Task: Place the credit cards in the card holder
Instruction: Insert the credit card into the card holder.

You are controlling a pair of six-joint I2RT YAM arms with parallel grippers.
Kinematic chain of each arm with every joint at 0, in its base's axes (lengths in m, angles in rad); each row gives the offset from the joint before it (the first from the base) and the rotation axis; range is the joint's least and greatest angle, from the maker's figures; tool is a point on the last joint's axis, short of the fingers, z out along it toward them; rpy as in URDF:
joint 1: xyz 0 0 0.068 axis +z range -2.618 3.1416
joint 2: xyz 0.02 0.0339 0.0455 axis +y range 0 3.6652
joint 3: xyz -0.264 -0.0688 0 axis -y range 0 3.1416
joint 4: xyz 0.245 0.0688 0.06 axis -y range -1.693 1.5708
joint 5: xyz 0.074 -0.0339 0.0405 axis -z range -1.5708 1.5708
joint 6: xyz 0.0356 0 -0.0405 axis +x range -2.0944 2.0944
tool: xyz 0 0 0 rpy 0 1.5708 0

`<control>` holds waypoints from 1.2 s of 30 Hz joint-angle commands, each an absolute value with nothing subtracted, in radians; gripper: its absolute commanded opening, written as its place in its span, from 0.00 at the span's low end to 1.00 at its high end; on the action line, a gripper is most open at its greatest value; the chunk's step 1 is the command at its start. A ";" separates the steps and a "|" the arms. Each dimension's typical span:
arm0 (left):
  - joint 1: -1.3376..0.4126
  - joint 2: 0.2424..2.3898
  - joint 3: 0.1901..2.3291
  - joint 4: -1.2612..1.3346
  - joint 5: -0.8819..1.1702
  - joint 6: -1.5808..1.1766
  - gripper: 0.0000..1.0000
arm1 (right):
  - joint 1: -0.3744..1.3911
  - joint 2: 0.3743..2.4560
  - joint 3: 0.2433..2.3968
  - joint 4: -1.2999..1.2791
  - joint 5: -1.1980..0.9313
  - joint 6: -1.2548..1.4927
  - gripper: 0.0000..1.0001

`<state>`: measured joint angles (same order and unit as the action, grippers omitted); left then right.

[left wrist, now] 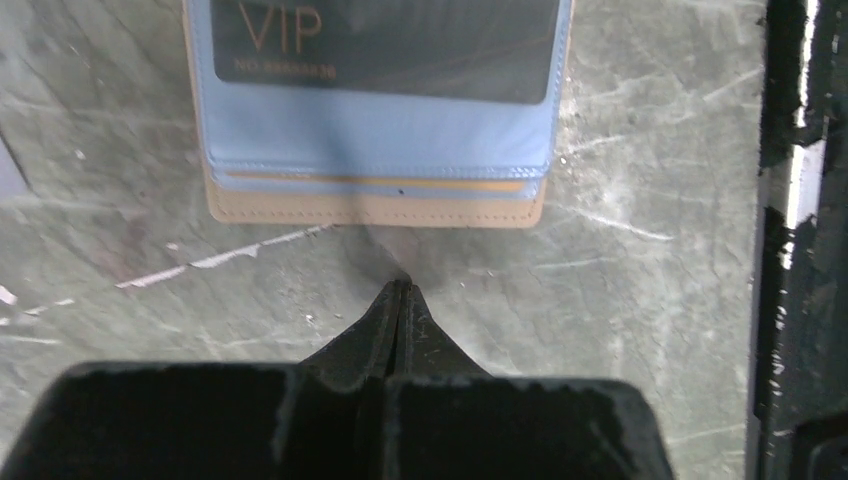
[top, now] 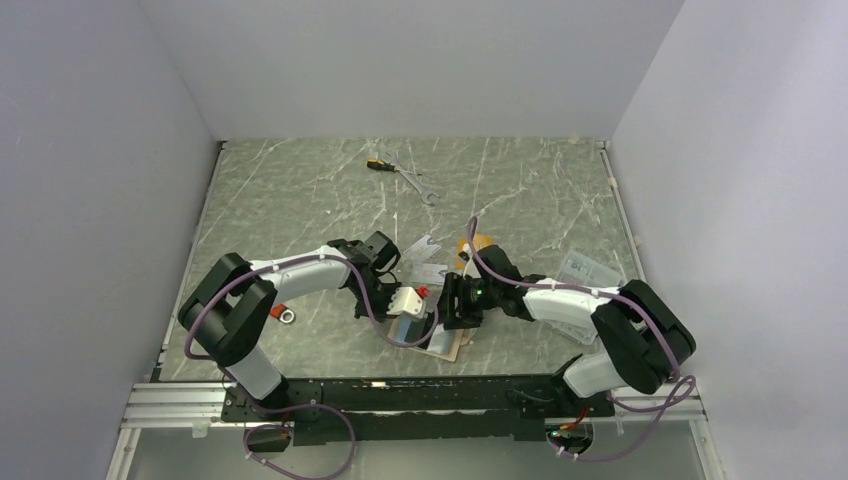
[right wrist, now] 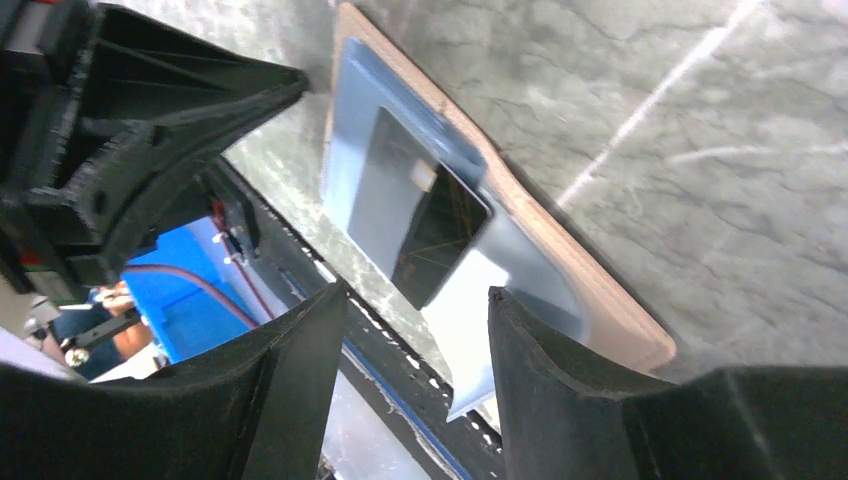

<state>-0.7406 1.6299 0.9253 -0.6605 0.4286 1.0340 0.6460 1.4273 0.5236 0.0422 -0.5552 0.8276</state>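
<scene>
The card holder (top: 447, 346) lies open near the table's front edge, tan rim (left wrist: 380, 207) outside, blue panel inside. A black card (left wrist: 390, 40) marked VIP sits in its window pocket (right wrist: 430, 225). My left gripper (left wrist: 403, 285) is shut and empty, tips on the table just short of the tan rim. My right gripper (right wrist: 415, 300) is open above the holder's (right wrist: 600, 290) near end. A pale shiny sheet (right wrist: 470, 350) sticks out from the blue panel between its fingers; card or flap, I cannot tell. Silver-grey cards (top: 425, 249) and an orange card (top: 478, 243) lie behind the grippers.
A clear plastic box (top: 585, 270) lies partly under the right arm. A wrench (top: 418, 184) and a screwdriver (top: 378, 165) lie at the back. A small metal ring (top: 287, 316) sits by the left arm. The black front rail (left wrist: 800, 200) runs right beside the holder.
</scene>
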 commanded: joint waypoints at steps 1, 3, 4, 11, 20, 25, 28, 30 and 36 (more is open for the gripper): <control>-0.717 1.638 0.912 -0.793 0.497 1.025 0.00 | 0.678 1.414 0.554 -0.076 -0.478 0.790 0.57; -0.717 1.640 0.907 -0.781 0.509 1.018 0.00 | 0.710 1.440 0.584 -0.087 -0.465 0.787 0.57; -0.717 1.642 0.906 -0.775 0.513 1.016 0.00 | 0.724 1.465 0.603 -0.099 -0.457 0.784 0.57; -0.755 1.658 0.878 -0.713 0.470 1.029 0.00 | 0.771 1.562 0.692 -0.112 -0.435 0.770 0.43; -0.815 1.671 0.871 -0.680 0.431 1.048 0.00 | 0.792 1.626 0.838 -0.181 -0.428 0.731 0.37; -0.821 1.680 0.878 -0.677 0.435 1.046 0.00 | 0.812 1.675 0.891 -0.189 -0.449 0.719 0.38; -0.824 1.676 0.873 -0.672 0.433 1.045 0.00 | 0.821 1.692 0.906 -0.182 -0.474 0.710 0.38; -0.823 1.671 0.874 -0.674 0.433 1.044 0.00 | 0.823 1.700 0.915 -0.192 -0.484 0.704 0.41; -0.819 1.625 0.876 -0.704 0.433 1.036 0.00 | 0.800 1.623 0.903 -0.296 -0.454 0.671 0.54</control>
<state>-0.8013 1.6245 0.9192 -0.6823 0.4126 1.0306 0.8093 1.6955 0.8864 -0.2173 -0.4538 0.7017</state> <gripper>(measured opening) 0.007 0.492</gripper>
